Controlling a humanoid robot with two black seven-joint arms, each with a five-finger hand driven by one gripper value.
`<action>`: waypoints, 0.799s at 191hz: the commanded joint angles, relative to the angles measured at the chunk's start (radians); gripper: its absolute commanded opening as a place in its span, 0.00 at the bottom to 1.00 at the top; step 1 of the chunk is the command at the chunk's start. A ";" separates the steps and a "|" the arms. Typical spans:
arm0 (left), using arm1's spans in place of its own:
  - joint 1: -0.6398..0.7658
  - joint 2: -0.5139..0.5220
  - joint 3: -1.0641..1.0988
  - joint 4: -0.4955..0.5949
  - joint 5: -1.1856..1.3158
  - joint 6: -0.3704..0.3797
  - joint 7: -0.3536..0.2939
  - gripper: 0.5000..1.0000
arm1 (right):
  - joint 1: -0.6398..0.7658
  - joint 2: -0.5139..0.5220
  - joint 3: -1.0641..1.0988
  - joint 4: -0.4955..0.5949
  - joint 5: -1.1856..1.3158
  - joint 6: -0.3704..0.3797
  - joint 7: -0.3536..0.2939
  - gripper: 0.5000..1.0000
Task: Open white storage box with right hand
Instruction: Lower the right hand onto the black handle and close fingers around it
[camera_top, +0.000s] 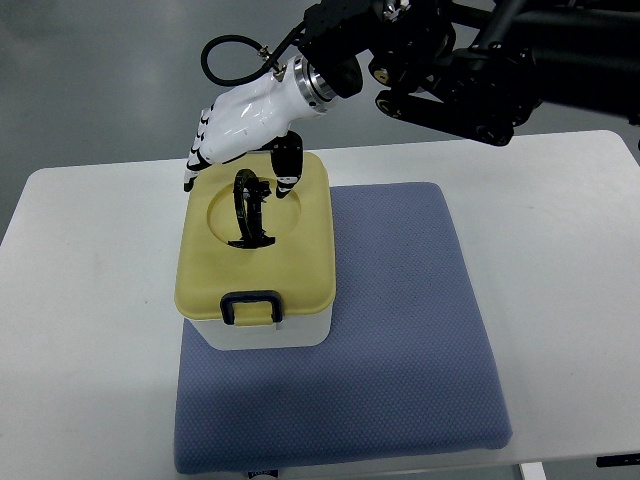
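I see the white box with its yellow lid sitting on the blue mat on the counter, toward the mat's left side. My right hand hovers over the lid's far edge, fingers loosely spread and gripping nothing, thumb pointing down just beside the raised black handle.

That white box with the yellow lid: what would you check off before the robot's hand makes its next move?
1. Storage box sits squarely on the blue mat: ok.
2. Yellow lid fully seated: ok, not yet lifted.
3. Black carry handle standing upright in its recess: ok.
4. Right hand above the lid's far edge, fingers open: ok.
5. Firm hold on the handle: not ok.
6. Front latch released: cannot tell.
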 joint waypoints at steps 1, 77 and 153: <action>0.000 0.000 0.001 -0.001 0.000 0.000 0.000 1.00 | 0.004 0.006 -0.006 0.006 -0.005 0.000 0.000 0.74; 0.000 0.000 0.001 0.002 0.000 0.000 0.000 1.00 | 0.042 0.048 -0.076 0.008 -0.053 -0.021 0.000 0.67; 0.000 0.000 0.001 0.002 0.000 0.001 0.000 1.00 | 0.065 0.051 -0.104 0.049 -0.059 -0.021 0.000 0.64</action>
